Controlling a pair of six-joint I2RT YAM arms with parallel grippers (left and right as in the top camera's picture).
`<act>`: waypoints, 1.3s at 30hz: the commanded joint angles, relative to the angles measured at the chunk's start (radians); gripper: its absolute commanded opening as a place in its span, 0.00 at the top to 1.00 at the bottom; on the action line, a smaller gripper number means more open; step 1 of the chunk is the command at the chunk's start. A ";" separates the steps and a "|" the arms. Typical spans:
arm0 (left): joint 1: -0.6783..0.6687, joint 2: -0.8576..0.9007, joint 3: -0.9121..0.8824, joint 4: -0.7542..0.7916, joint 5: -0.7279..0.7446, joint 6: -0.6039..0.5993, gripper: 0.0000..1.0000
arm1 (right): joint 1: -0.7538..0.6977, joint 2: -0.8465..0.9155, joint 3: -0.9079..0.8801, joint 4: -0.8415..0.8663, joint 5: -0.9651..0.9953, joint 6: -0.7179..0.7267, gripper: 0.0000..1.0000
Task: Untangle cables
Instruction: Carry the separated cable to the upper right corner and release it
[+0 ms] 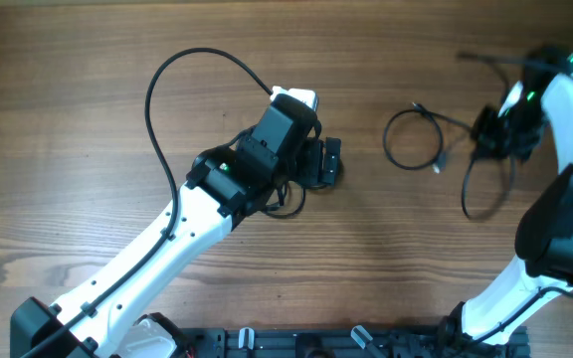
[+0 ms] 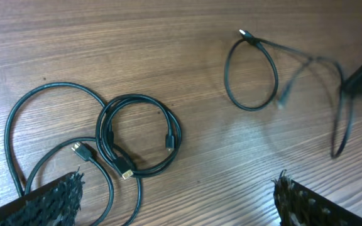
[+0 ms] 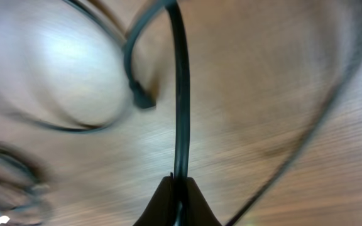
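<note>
Shows thin black cables (image 2: pixel 105 135) in two groups on a wooden surface (image 1: pixel 117 40). Places a cluster (image 2: pixel 140 169) near the middle: a tight double coil overlapping two wider loops, plugs lying among them, apparently interlaced. Places a single cable (image 1: pixel 387 139) well apart to the right, looped once with a long tail, touching none of the others. Reads as partway done: one cord separated, the middle cluster not yet pulled apart. Finds the left pincer (image 2: pixel 178 185) hovering over that cluster, released, fingers spread wide with nothing between them, the left arm (image 1: pixel 147 259) reaching diagonally from the near left corner. Finds the right pincer (image 3: pixel 180 188) clenched on the single cable's tail, seemingly holding it well above the surface, the right arm (image 1: pixel 565 229) folded back on itself at the right edge.
</note>
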 commanded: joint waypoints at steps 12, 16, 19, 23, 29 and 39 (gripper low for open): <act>0.002 0.009 0.001 0.002 -0.013 0.001 0.00 | -0.002 -0.024 0.891 0.064 -0.170 0.124 0.96; 0.002 0.009 0.001 0.002 -0.013 0.001 0.00 | -0.003 -0.023 0.749 0.062 0.011 0.162 0.96; 0.002 0.009 0.001 0.003 -0.013 0.001 0.00 | -0.002 -0.024 0.735 0.043 -0.182 0.270 0.96; 0.002 0.009 0.001 0.003 -0.013 0.001 0.00 | 0.005 -0.024 0.735 0.104 -0.711 0.215 0.96; 0.002 0.009 0.001 0.003 -0.013 0.001 0.00 | 0.018 -0.023 0.735 0.351 -0.905 0.282 0.96; 0.002 0.009 0.001 0.002 -0.013 0.001 0.00 | -0.138 0.245 0.733 0.539 -0.515 0.364 0.55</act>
